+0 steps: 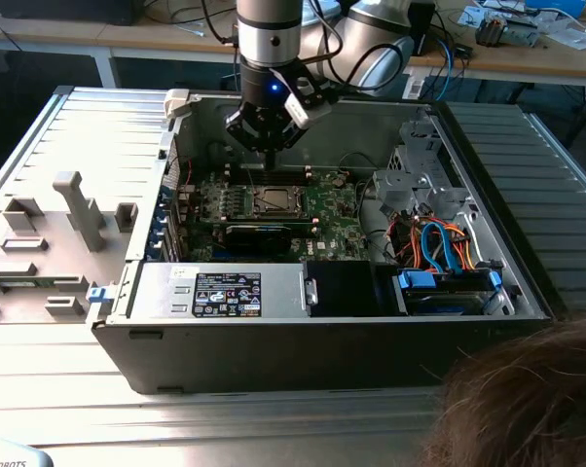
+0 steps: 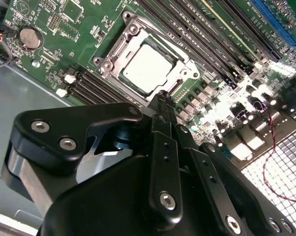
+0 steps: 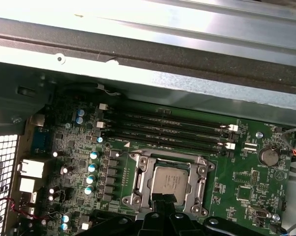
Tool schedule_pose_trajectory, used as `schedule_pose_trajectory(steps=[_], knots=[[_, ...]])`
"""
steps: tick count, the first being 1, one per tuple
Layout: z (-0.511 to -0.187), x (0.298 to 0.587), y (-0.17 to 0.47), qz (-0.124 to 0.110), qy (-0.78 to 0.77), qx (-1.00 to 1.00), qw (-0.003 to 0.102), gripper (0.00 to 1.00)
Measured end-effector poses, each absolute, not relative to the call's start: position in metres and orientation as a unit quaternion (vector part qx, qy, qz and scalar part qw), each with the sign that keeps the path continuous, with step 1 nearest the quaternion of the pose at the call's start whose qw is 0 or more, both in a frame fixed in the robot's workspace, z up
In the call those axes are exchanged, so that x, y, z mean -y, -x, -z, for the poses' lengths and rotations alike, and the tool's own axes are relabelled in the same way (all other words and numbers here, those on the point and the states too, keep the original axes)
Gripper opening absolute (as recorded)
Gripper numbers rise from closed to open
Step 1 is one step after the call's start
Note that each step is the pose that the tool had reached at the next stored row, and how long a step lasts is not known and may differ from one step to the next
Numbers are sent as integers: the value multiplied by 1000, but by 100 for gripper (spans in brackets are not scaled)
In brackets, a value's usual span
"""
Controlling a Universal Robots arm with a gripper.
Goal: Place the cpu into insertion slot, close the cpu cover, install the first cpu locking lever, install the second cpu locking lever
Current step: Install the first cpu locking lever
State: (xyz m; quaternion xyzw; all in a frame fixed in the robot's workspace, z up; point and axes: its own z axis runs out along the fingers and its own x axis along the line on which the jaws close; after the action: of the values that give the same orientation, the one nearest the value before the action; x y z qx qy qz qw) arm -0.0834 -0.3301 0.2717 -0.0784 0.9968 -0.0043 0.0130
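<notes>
Second wrist view: 1 cpu (image 2: pixel 150 68) under 1 cpu cover (image 2: pixel 119 47); hand (image 2: pixel 162 101) closed, empty, nr cover.

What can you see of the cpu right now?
In the second wrist view the cpu is a small flat square with a dull silver-grey metal top, lying level in the insertion slot on the green motherboard. The cpu cover lies down around its edges, leaving its middle bare through the cut-out. The gripper, shut, has its tip beside the socket's rim, off the chip's top; whether it touches the frame cannot be told.
</notes>
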Motion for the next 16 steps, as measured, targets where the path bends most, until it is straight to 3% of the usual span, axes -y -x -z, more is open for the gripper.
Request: schedule_pose_trajectory(steps=[16], knots=[[-271, 330, 87, 4, 78, -997, 13, 11]])
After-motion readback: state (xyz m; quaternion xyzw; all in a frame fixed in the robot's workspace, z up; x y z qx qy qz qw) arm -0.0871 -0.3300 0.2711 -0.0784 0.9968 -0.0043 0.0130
